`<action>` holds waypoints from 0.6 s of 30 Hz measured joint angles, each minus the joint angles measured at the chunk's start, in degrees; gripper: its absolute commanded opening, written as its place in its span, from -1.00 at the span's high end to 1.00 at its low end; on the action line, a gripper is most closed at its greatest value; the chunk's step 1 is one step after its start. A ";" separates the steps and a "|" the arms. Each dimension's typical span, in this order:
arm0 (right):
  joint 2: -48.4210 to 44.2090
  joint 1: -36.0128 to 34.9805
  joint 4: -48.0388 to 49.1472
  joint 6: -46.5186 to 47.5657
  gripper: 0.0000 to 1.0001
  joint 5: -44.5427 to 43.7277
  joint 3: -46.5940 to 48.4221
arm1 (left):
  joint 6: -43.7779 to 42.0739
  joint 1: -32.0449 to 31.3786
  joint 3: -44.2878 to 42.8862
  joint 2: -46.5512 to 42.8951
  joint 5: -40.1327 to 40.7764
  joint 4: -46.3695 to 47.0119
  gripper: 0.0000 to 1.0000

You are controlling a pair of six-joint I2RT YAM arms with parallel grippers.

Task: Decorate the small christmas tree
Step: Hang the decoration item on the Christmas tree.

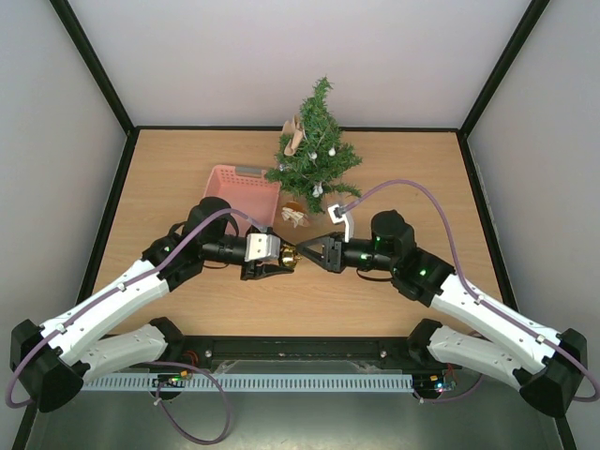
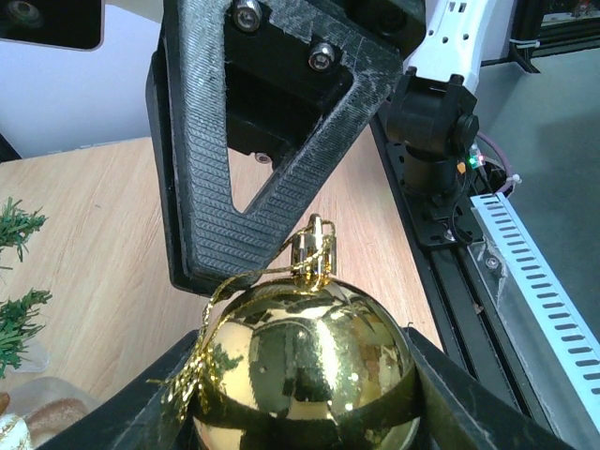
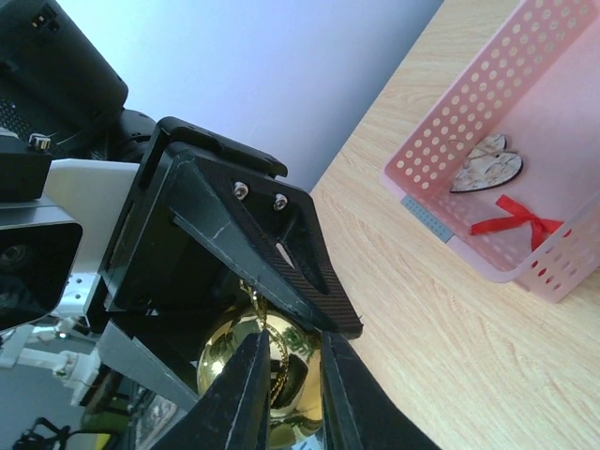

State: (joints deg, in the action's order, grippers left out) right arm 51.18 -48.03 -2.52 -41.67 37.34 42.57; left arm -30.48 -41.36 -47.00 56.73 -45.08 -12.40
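Middle of the desk: left hand (image 1: pixel 287 259) clamped on gold ball (image 2: pixel 309 366).
Right hand (image 3: pixel 289 345): almost together round its string (image 3: pixel 277 352); cannot tell if gripping.
Small christmas tree (image 1: pixel 314 155): upper middle, few trinkets on.
Pink basket (image 3: pixel 450 131): heart (image 3: pixel 486 164), bow (image 3: pixel 511 220) left to hang.

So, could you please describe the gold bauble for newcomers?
Find the small christmas tree at the far side of the table. In front of it, the left gripper holds the gold bauble: the only gold ball, with a cord loop.
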 measured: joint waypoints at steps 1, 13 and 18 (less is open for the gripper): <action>-0.09 0.00 0.44 -0.02 0.83 0.15 -0.26 | 0.00 0.00 0.00 0.00 -0.02 -0.02 0.21; -3.04 0.00 5.99 -1.22 0.97 1.79 -3.50 | -0.09 0.00 0.00 0.00 -0.11 -0.20 0.21; -4.50 0.00 8.48 -0.63 0.97 2.21 -4.48 | -0.20 0.00 0.00 0.00 -0.11 -0.20 0.21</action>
State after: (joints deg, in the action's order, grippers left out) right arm 46.68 -48.03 5.96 -42.30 39.55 38.09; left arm -30.68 -41.36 -47.00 56.73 -45.19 -12.60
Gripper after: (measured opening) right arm 0.017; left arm 0.476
